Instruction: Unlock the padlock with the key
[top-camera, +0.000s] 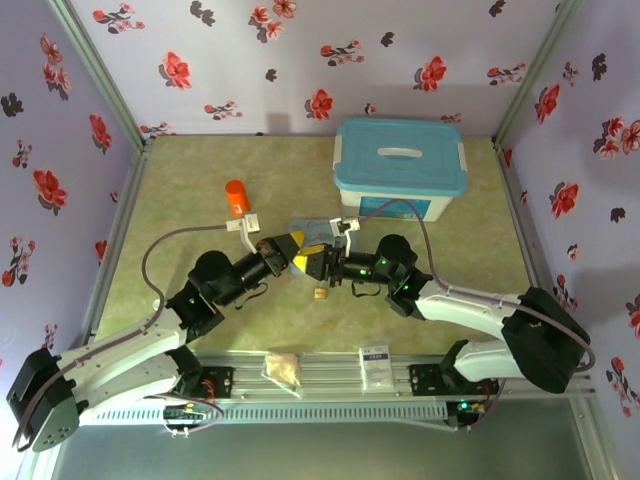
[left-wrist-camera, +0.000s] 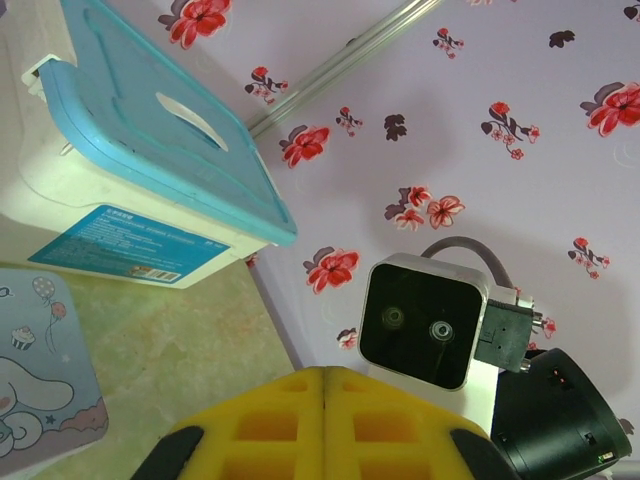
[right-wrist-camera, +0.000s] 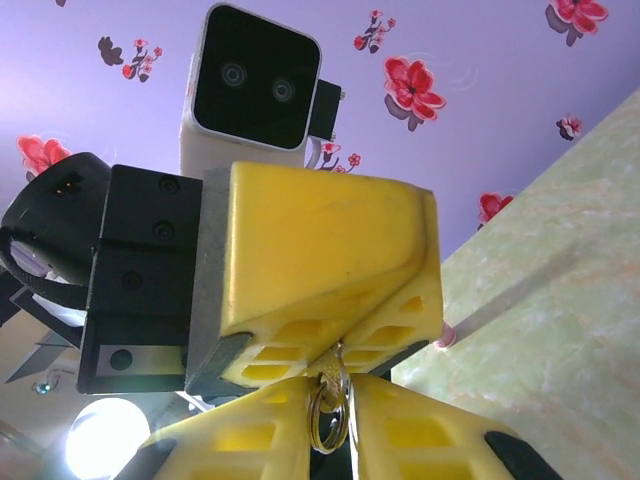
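My two grippers meet tip to tip above the middle of the table. The left gripper (top-camera: 298, 254) (left-wrist-camera: 325, 372) (right-wrist-camera: 340, 338) is shut, and the small key (right-wrist-camera: 330, 372) sticks out of its yellow tips. My right gripper (top-camera: 312, 256) (right-wrist-camera: 329, 382) is closing its fingers on the key's head, with the key ring (right-wrist-camera: 328, 425) hanging between them. The tiny brass padlock (top-camera: 320, 293) lies on the table just below the grippers, apart from both.
A white box with a blue lid (top-camera: 400, 165) (left-wrist-camera: 150, 110) stands at the back right. A pale blue cartoon tin (top-camera: 318, 228) (left-wrist-camera: 35, 385) lies behind the grippers, an orange cylinder (top-camera: 236, 197) to the left. A white packet (top-camera: 375, 362) and a small bag (top-camera: 283, 368) rest on the front rail.
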